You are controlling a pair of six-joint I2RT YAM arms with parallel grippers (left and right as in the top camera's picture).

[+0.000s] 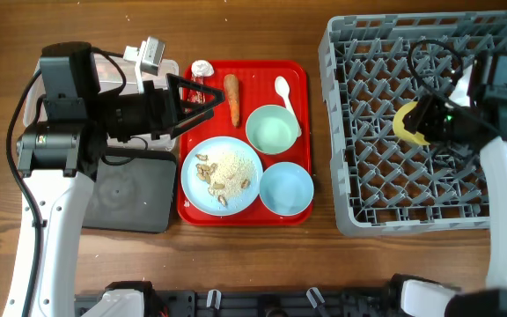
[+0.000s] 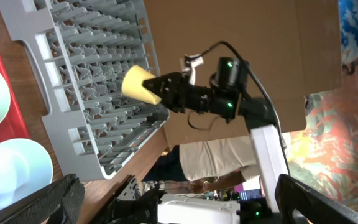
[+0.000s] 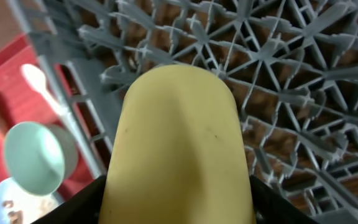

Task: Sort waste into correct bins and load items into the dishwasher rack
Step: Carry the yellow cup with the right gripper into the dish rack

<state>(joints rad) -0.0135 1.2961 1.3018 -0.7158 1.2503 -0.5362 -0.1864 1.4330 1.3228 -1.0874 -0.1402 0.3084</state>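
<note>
My right gripper [image 1: 422,118] is shut on a yellow cup [image 1: 406,122] and holds it above the grey dishwasher rack [image 1: 350,132]. The cup fills the right wrist view [image 3: 178,143] and also shows in the left wrist view [image 2: 140,85]. My left gripper [image 1: 194,97] is open and empty over the top left of the red tray [image 1: 304,106], beside a carrot [image 1: 231,99]. On the tray are a white spoon [image 1: 284,92], a green bowl [image 1: 269,129], a blue bowl [image 1: 286,188] and a pale blue plate [image 1: 222,174] with food scraps.
A crumpled white scrap [image 1: 202,68] lies at the tray's top left corner. A black bin [image 1: 130,189] and a white container [image 1: 104,81] stand left of the tray, partly under my left arm. The rack's left wall stands close to the tray's right edge.
</note>
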